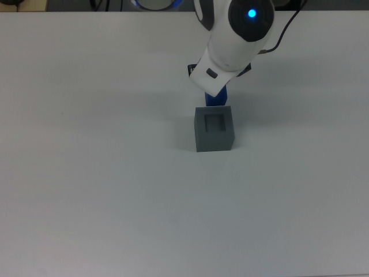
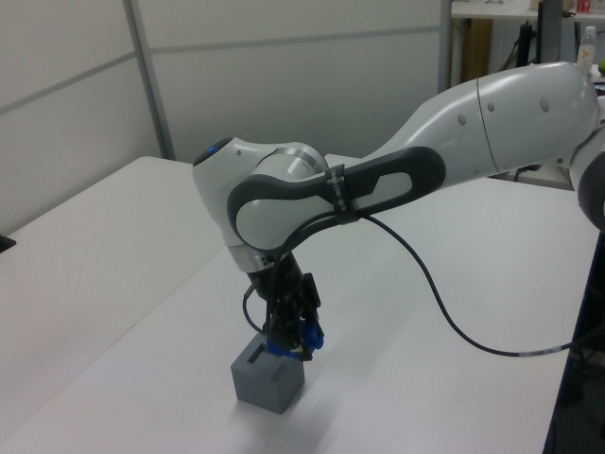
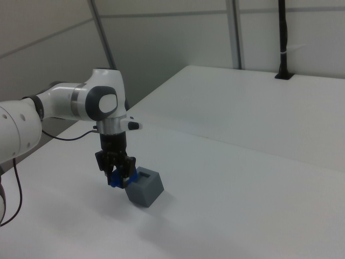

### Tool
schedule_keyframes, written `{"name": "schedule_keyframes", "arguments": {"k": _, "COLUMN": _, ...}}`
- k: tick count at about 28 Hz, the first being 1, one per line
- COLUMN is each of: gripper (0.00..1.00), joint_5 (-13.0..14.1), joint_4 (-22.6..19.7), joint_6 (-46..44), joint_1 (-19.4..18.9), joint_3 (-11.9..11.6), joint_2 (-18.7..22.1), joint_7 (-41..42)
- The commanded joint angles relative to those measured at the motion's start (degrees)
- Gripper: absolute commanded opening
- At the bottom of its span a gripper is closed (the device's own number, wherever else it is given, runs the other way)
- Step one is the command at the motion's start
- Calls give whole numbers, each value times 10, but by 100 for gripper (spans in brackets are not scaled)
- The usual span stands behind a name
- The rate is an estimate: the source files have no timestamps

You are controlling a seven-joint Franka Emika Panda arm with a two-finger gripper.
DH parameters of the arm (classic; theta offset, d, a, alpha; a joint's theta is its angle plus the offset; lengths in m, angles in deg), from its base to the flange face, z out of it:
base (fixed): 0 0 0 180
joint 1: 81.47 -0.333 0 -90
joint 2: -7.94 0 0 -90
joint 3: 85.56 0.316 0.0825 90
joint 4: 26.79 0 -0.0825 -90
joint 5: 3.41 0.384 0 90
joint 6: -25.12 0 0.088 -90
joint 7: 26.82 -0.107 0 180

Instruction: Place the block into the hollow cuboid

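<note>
The grey hollow cuboid (image 1: pixel 214 136) stands on the white table, and its square recess (image 1: pixel 215 122) shows empty. The blue block (image 1: pixel 217 97) sits just beyond the box toward the top view's top edge, outside the recess and half hidden by the white wrist. My gripper (image 1: pixel 217 95) is shut on the block. In the left view the gripper (image 2: pixel 295 339) holds the block (image 2: pixel 307 336) against the far upper edge of the cuboid (image 2: pixel 267 381). In the right view the block (image 3: pixel 115 181) hangs low at the left of the cuboid (image 3: pixel 144 188), between the fingers of the gripper (image 3: pixel 118 175).
The white table (image 1: pixel 86 173) spreads wide around the box. A black cable (image 2: pixel 454 326) loops from the arm over the table. Grey partition walls stand behind, and a black post (image 3: pixel 282 38) rises at the far table edge in the right view.
</note>
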Motion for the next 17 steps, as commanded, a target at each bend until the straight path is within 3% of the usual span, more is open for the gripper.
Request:
{"name": "schedule_keyframes", "arguments": {"k": 1, "gripper": 24, "joint_5": 11, "joint_4": 2, "joint_6": 43, "joint_1": 4, "joint_3": -2, "joint_2": -9, "joint_7": 18}}
{"name": "schedule_keyframes", "arguments": {"k": 4, "gripper": 27, "joint_5": 7, "joint_4": -2, "joint_6": 94, "joint_1": 4, "joint_3": -1, "joint_2": -17, "joint_7": -1}}
{"name": "schedule_keyframes", "arguments": {"k": 11, "gripper": 34, "joint_5": 4, "joint_4": -3, "joint_6": 121, "joint_1": 0, "joint_3": -1, "joint_2": -29, "joint_7": -6}}
{"name": "schedule_keyframes", "arguments": {"k": 17, "gripper": 52, "joint_5": -5, "joint_4": -3, "joint_6": 127, "joint_1": -1, "joint_3": 0, "joint_2": -42, "joint_7": -6}}
